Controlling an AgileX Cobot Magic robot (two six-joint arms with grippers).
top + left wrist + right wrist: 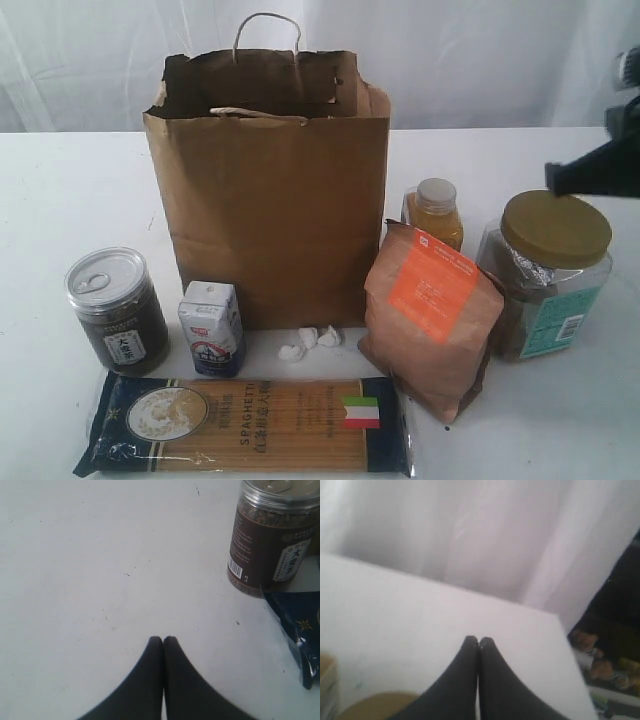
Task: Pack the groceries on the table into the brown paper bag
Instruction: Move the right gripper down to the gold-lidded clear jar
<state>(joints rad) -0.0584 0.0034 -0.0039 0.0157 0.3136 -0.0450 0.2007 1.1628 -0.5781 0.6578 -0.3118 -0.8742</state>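
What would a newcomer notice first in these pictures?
The tall brown paper bag stands open in the middle, higher than everything else. In front lies the long spaghetti pack, and right of the bag stands the pouch with its bright orange label. The dark right tool, shut, hangs over the gold-lidded jar.

Open mouth atop brown paper bag (270, 230); spaghetti pack (250, 425), pouch (430, 320) block front; table (60, 190) free at left.

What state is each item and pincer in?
brown paper bag: upright, mouth open
dark jar: upright, lid sealed
white-blue carton: upright, closed
spaghetti pack: lying flat
orange-labelled pouch: standing, top folded shut
yellow bottle: upright, capped
gold-lidded jar: upright, lid on
left pincer: shut, empty
right pincer: shut, empty
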